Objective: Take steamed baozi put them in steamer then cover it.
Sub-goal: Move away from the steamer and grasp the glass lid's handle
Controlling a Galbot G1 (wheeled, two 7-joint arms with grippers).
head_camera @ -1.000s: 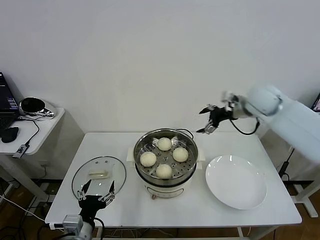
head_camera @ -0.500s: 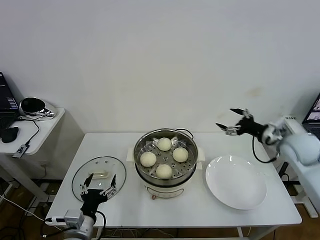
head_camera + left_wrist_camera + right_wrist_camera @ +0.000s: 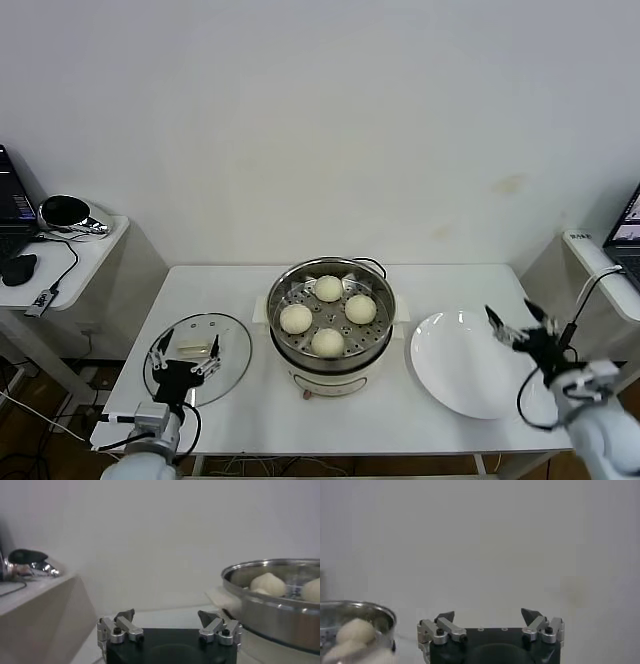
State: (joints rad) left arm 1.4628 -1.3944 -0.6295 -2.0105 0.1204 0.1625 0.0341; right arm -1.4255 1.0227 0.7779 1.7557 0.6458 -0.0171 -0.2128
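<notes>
Four steamed baozi (image 3: 328, 315) sat in steamer (image 3: 331, 368); left claw (image 3: 186, 354), jaws spread, hovered over glass lid (image 3: 230, 352) at surface's left edge; centred handle grip advisable. Right claw (image 3: 527, 325) empty, open.

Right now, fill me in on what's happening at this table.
All four steamed baozi already sit in the steamer, which has no cover on it. The glass lid lies flat on the table to the steamer's left. The left gripper hovers over that lid with jaws open, holding nothing. The right gripper hangs open and empty at the far right edge of the bare white plate. Covering the steamer is the step not yet done.
</notes>
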